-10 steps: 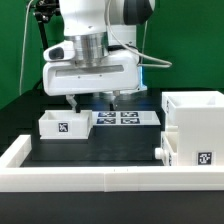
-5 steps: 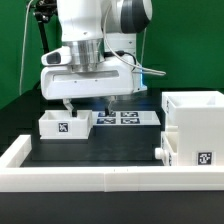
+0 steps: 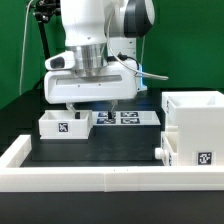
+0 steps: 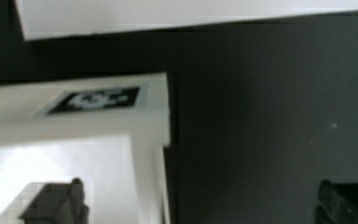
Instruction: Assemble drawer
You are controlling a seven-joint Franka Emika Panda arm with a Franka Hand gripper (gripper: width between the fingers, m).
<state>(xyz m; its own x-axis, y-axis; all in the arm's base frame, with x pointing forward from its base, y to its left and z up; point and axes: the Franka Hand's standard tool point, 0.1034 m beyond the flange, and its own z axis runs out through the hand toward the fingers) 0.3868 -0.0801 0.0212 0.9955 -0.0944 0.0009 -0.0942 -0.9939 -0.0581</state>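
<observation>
A small white tray (image 3: pixel 64 125) with a tag on its front stands on the dark table at the exterior view's left. It also shows in the wrist view (image 4: pixel 87 120), under one finger. My gripper (image 3: pixel 91 104) hangs open and empty just above the tray's far right corner. In the wrist view the gripper (image 4: pixel 201 203) has its dark fingertips (image 4: pixel 51 203) wide apart, one over the tray and one over bare table. The tall white housing (image 3: pixel 196 125) stands at the exterior view's right. A knob (image 3: pixel 160 152) sticks out of its left side.
The marker board (image 3: pixel 125 118) lies flat behind the tray, under the gripper. A long low white border wall (image 3: pixel 100 178) runs along the front and up the exterior view's left side. A white edge (image 4: pixel 158 20) crosses the far side of the wrist view.
The hand has turned a little and shifted slightly above the tray. The jaws stay open. The tray and the housing have not moved.
</observation>
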